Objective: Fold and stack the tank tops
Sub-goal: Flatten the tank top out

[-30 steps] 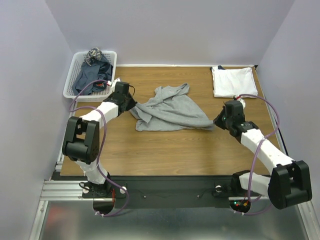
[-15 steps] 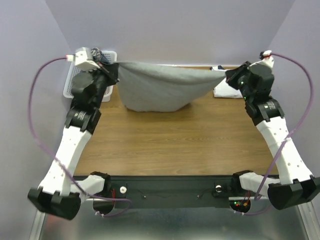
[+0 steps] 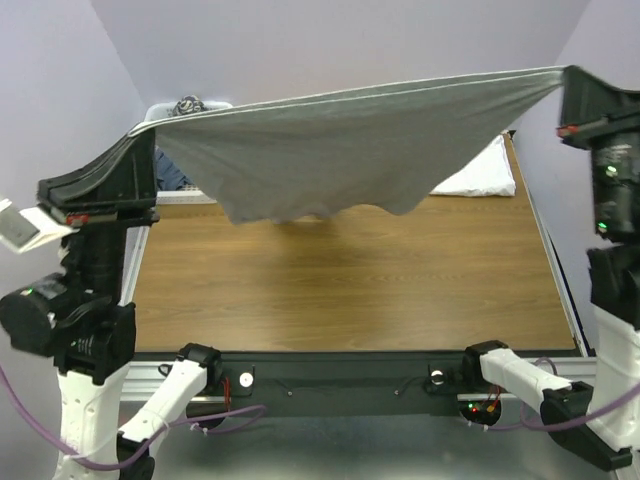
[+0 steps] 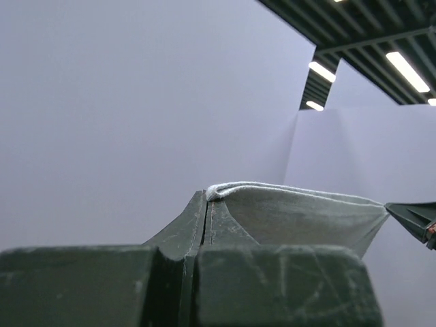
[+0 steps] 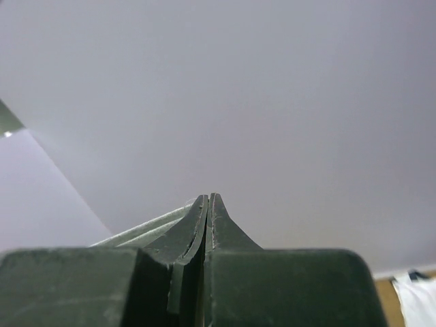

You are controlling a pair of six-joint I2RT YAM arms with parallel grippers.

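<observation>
We hold the light grey tank top [image 3: 340, 150] stretched wide in the air above the wooden table [image 3: 350, 300]. Our left gripper [image 3: 148, 135] is clamped on one corner above the table's left edge. Our right gripper [image 3: 570, 72] pinches the opposite corner above its right edge. The white tank top [image 3: 478, 172] lies at the table's far right corner, and the white basket [image 3: 160, 108] sits by its far left corner.

Overall: even, soft, fairly bright light; the walls [image 3: 300, 50] read a flat lilac without glare.
Source: ceiling strip lights [image 4: 325, 71], blown out white in the left wrist view.
Shadow: the desk [image 3: 350, 290] is slightly darker beneath the raised grey tank top [image 3: 330, 150].
Focus: the top view is sharp; the close fingers [image 4: 180, 238] are dark and soft in both wrist views.
</observation>
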